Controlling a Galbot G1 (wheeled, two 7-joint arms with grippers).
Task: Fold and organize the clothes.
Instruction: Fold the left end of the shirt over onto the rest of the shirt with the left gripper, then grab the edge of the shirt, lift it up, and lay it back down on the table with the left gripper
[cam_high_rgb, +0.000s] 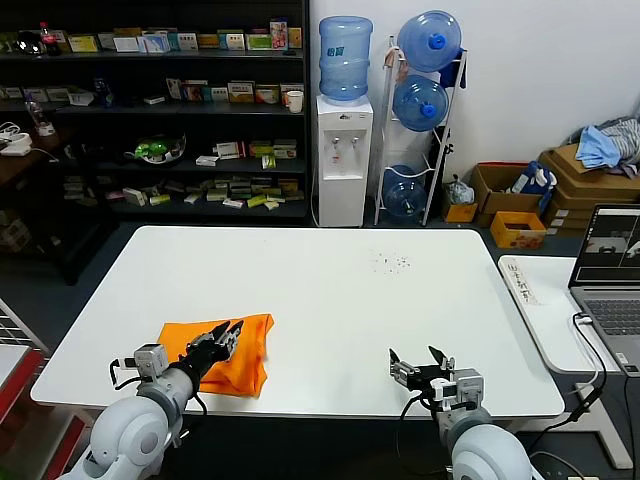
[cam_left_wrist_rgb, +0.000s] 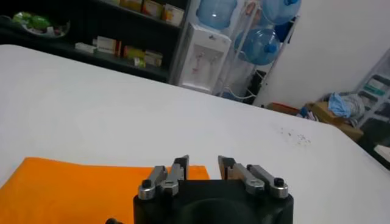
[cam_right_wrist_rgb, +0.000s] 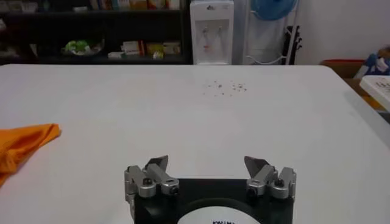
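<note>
orange fabric, the t-shirt (cam_high_rgb: 232, 352), lies bunched in a rough folded heap on the white table (cam_high_rgb: 330, 290), down at about eight o'clock on the tabletop as the head camera sees it, close to the near edge. its right side shows a draped fold (cam_right_wrist_rgb: 24, 143) in the right wrist view, a rounded lobe of cloth resting on the table.

the left gripper (cam_high_rgb: 226, 336) sits over the shirt's upper middle, its fingers (cam_left_wrist_rgb: 178, 169) parted with a clear gap between them and nothing gripped; from the left wrist view the orange cloth (cam_left_wrist_rgb: 73, 189) spreads beneath and behind the jaws.

the right gripper (cam_high_rgb: 420, 362) rests low at about five o'clock on the table, well apart from the shirt, its fingers (cam_right_wrist_rgb: 155, 167) spread wide and empty over bare tabletop.

a scatter of small dark specks (cam_high_rgb: 388, 262) marks the table at roughly one o'clock. beyond the far edge stand a white water dispenser (cam_high_rgb: 343, 150) and dark shelving (cam_high_rgb: 160, 110); a laptop (cam_high_rgb: 612, 265) sits on a side table at three o'clock.
</note>
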